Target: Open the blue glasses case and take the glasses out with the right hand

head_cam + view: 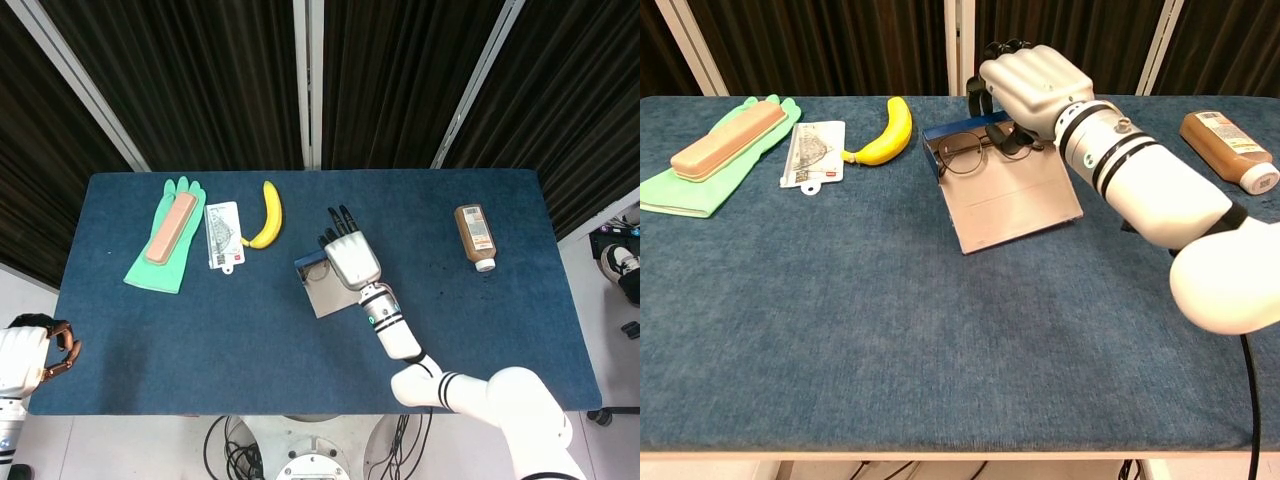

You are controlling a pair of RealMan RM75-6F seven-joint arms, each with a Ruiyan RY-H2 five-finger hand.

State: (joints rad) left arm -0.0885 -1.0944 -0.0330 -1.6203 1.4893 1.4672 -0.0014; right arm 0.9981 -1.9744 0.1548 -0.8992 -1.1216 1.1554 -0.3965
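Blue glasses case [962, 137] open at table [840, 300] ctr, lid flat toward 5 o'clock, glasses [965, 152] inside, long axis 9–3, right hand [1025, 85] fingers curled over case's 3 o'clock end, grip unclear, left hand [55, 350] at 8 o'clock edge.

My right hand [1032, 82] is stretched out toward twelve o'clock, back of the palm up, fingers [338, 222] curled down at the far end. Its forearm runs back toward five o'clock, wrist straight. My left hand [40, 350] sits low at my eight o'clock, fingers curled in.
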